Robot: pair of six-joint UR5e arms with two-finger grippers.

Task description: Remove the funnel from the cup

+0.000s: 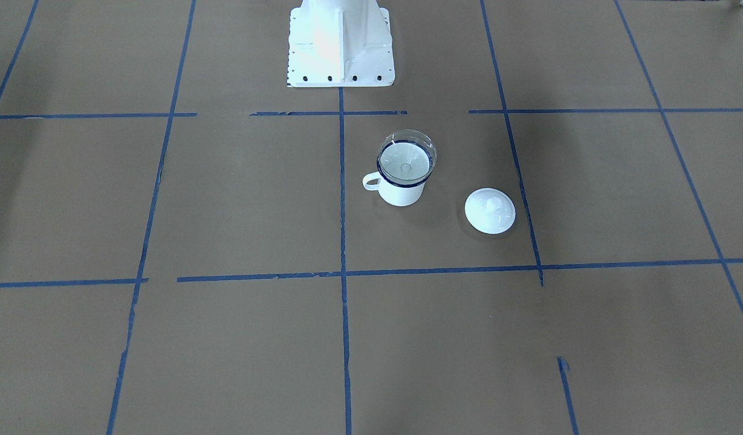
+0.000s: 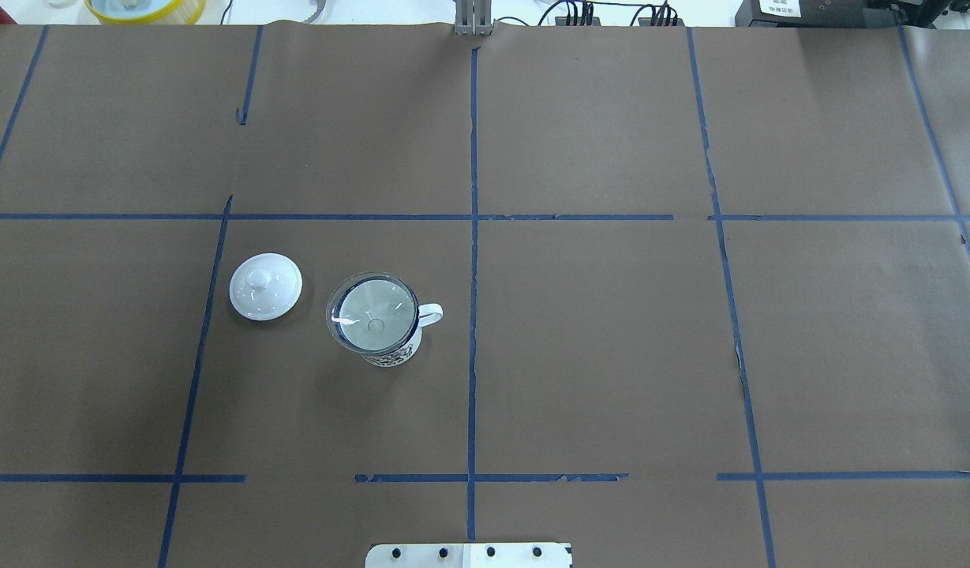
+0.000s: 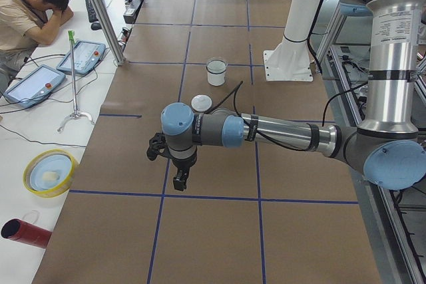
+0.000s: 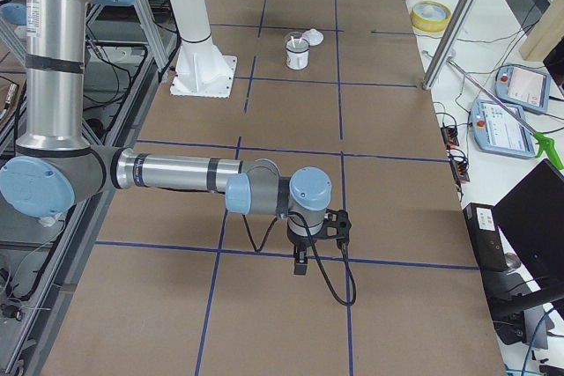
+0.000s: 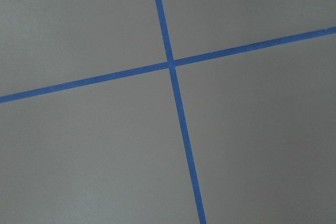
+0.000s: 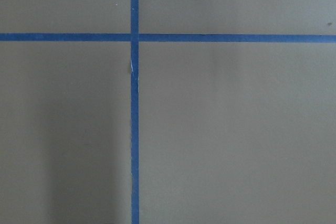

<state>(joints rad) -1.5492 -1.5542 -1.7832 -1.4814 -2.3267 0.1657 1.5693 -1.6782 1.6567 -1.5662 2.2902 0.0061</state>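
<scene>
The clear funnel (image 1: 406, 158) sits upright in the white mug (image 1: 401, 194), which has a dark blue rim and stands on the brown table near the robot base. In the overhead view the funnel (image 2: 372, 312) fills the mug's (image 2: 396, 356) mouth and the handle points right. My left gripper (image 3: 180, 181) hangs far from the mug over the table's left end. My right gripper (image 4: 300, 263) hangs over the right end. Both show only in the side views, and both are open. The wrist views show only tape lines.
A white round lid (image 1: 489, 210) with a knob lies on the table beside the mug, also in the overhead view (image 2: 266, 286). The robot base (image 1: 341, 42) stands behind the mug. An operator (image 3: 26, 4) sits by the side bench with teach pendants and a yellow bowl (image 3: 50, 172).
</scene>
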